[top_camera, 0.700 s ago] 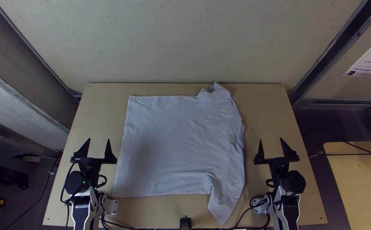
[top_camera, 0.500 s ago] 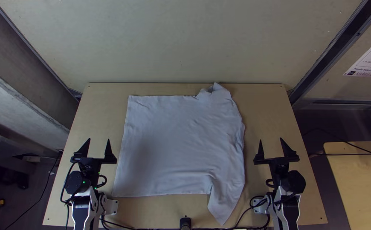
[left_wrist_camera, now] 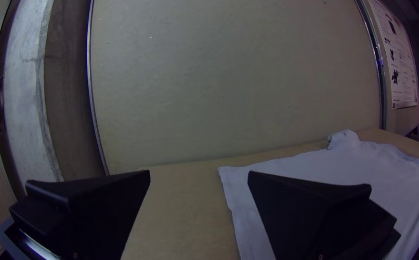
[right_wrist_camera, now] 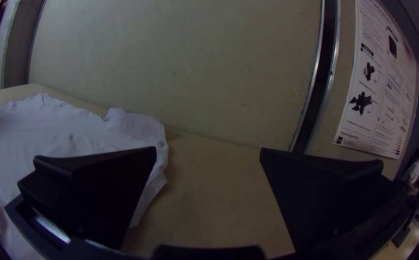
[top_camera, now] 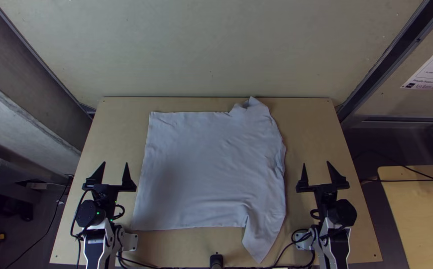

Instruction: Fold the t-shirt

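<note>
OK so the t-shirt [top_camera: 211,164] is laid out pretty much flat across the middle of the light wooden table [top_camera: 114,124], between the two grippers. The straight hem is turned toward the left arm's side, and the collar side toward the right arm's. One sleeve is stretched out to a point near the table's near edge, while the fabric is kinda bunched up at the far edge. A few soft wrinkles can be seen on the collar side too.

Left gripper [top_camera: 115,163] is spread wide, with nothing held between its fingers, and it's parked just beside the hem side of the shirt. Same deal with the right gripper [top_camera: 316,163]: fingers set well apart, nothing gripped, and it's placed near the collar side. The shirt isn't being touched by either one. Some black cables [top_camera: 139,265] are strung along the near edge.
</note>
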